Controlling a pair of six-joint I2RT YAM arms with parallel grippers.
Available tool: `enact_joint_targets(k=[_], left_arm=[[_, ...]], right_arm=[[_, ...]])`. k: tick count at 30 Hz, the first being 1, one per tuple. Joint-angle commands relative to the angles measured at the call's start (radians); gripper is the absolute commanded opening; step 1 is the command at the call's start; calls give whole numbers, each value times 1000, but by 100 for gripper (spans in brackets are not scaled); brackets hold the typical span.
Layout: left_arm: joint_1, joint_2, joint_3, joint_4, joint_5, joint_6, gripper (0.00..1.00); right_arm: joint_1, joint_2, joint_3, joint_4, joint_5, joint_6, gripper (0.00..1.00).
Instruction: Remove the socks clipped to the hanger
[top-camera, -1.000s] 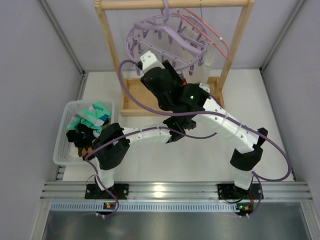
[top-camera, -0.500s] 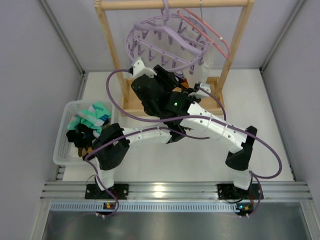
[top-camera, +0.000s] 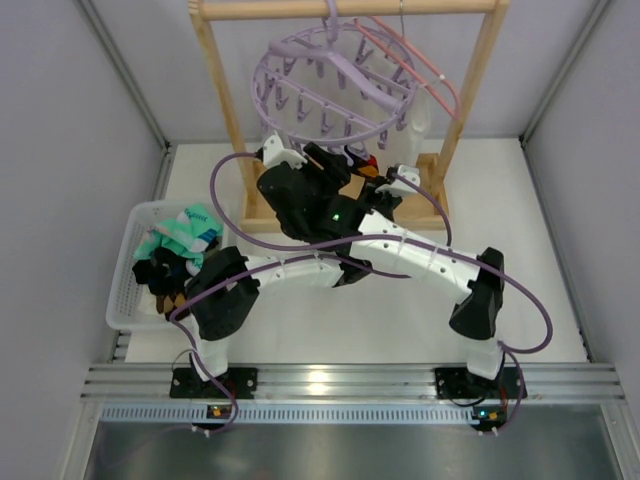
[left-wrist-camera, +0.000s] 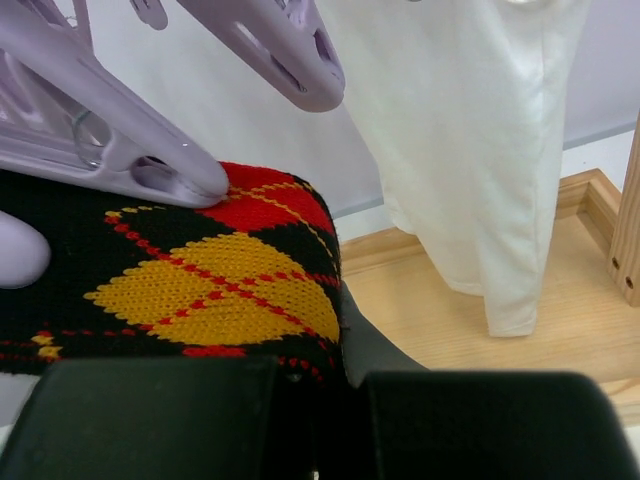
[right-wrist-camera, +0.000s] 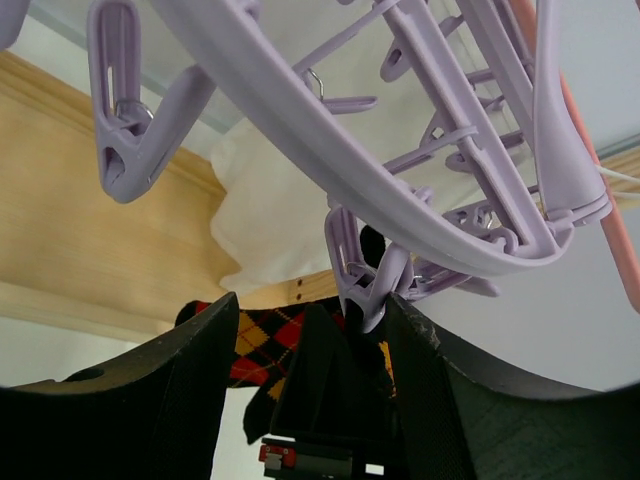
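Observation:
The lavender ring hanger (top-camera: 330, 85) hangs from the wooden rack. One black argyle sock (left-wrist-camera: 210, 280) with yellow and red diamonds hangs from a lavender clip (left-wrist-camera: 140, 160). My left gripper (left-wrist-camera: 345, 375) is shut on this sock, just under the clip. In the right wrist view the same sock (right-wrist-camera: 265, 345) hangs from a clip (right-wrist-camera: 365, 290). My right gripper (right-wrist-camera: 310, 330) is open, its fingers (right-wrist-camera: 200, 370) standing either side of that clip and the left gripper. In the top view both grippers sit under the ring, right (top-camera: 325, 165) and left (top-camera: 362, 168). Teal (top-camera: 185, 228) and black (top-camera: 160, 270) socks lie in the basket.
A white basket (top-camera: 125, 290) stands at the left. The wooden rack frame (top-camera: 225, 110) has a base board (left-wrist-camera: 520, 350). A white garment and a thin pink coat hanger (top-camera: 440, 80) hang to the right of the ring.
My right arm's wrist has moved left and down. The left arm has stayed put with the sock.

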Motion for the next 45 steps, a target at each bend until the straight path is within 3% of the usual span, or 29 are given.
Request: enact_joint_targets(k=[1, 13, 33, 45], left_arm=[[-7, 4, 11, 56, 16, -28, 0], [-9, -11, -12, 56, 48, -60, 0], [-12, -52, -55, 53, 96, -115, 0], [-32, -57, -57, 53, 111, -112, 0]], right_arm=[[-26, -30, -28, 156, 43, -39, 58], [-55, -56, -173, 520, 91, -309, 54], [-79, -140, -262, 642, 74, -412, 46], [-122, -154, -200, 543, 28, -349, 44]])
